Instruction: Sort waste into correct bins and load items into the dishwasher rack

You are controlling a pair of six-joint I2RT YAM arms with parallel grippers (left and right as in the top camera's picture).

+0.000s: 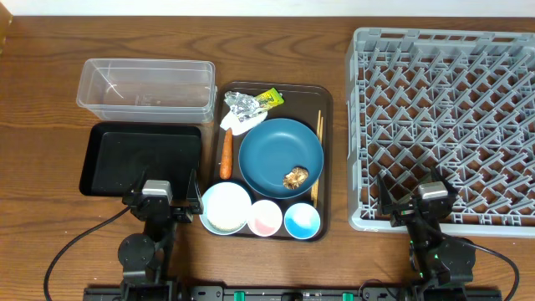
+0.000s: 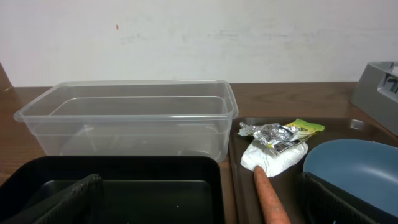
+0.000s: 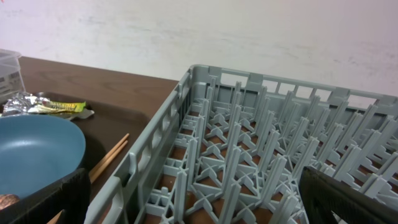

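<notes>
On the brown serving tray (image 1: 327,109) lie crumpled foil (image 1: 241,104), a yellow-green sachet (image 1: 270,99), white paper (image 1: 236,125), a carrot stick (image 1: 226,155), a dark-blue plate (image 1: 276,150) carrying a brown food lump (image 1: 297,176), chopsticks (image 1: 317,155), a white bowl (image 1: 226,207), a pink cup (image 1: 266,217) and a light-blue cup (image 1: 303,221). Left of it sit the clear tub (image 1: 146,88) and black tray (image 1: 140,157). My left gripper (image 1: 161,191) hangs open over the black tray's near edge (image 2: 124,174). My right gripper (image 1: 418,196) is open above the grey rack's (image 1: 443,125) near-left corner.
The left wrist view shows the carrot (image 2: 271,199) just inside the right finger, pointing at the paper (image 2: 273,155) and foil (image 2: 270,132). In the right wrist view, upright rack pegs (image 3: 239,155) stand between the fingers, with the chopsticks (image 3: 109,158) and plate (image 3: 34,149) to the left.
</notes>
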